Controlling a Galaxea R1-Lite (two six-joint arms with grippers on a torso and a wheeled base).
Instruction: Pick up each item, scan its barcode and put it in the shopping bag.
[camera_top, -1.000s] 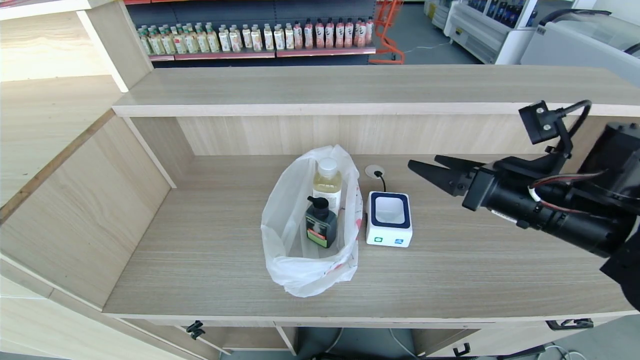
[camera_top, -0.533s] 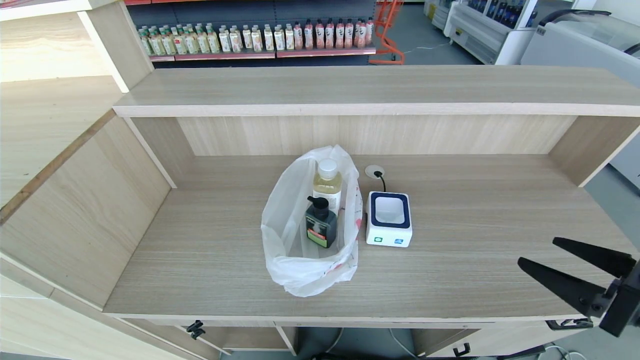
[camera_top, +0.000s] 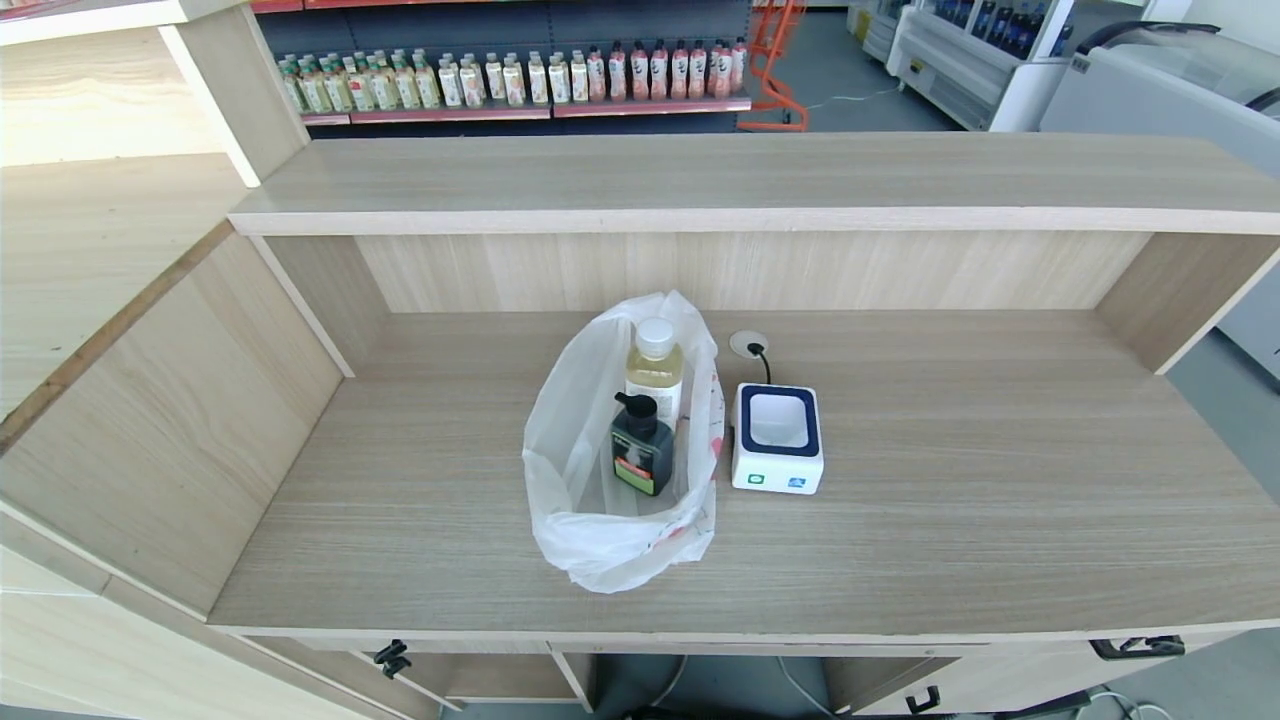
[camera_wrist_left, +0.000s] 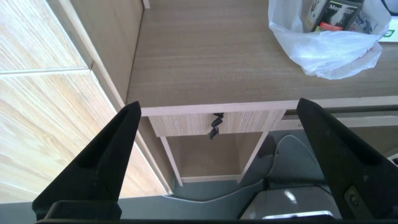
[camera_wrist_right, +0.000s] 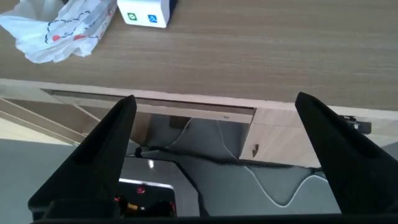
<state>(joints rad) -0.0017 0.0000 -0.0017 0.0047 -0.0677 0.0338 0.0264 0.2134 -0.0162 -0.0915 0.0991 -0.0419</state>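
A white plastic shopping bag (camera_top: 600, 520) stands open in the middle of the wooden counter (camera_top: 950, 540). Inside it stand a clear bottle of yellow liquid with a white cap (camera_top: 655, 368) and a dark pump bottle (camera_top: 640, 446). Just right of the bag sits the white barcode scanner (camera_top: 778, 438) with a dark blue rim. My left gripper (camera_wrist_left: 217, 162) is open, held above and in front of the counter's front edge, with the shopping bag (camera_wrist_left: 333, 37) farther off. My right gripper (camera_wrist_right: 217, 162) is open too, held before the front edge, the scanner (camera_wrist_right: 146, 11) beyond it.
A raised ledge (camera_top: 740, 180) and side walls (camera_top: 170, 430) enclose the counter. A cable port (camera_top: 749, 343) lies behind the scanner. Drawer handles (camera_top: 390, 658) hang under the front edge. Shelves of bottles (camera_top: 510, 75) stand in the shop behind.
My right arm has drawn back from above the counter beside the scanner, down past the front right corner and out of the head view. The bag, bottles and scanner have not moved.
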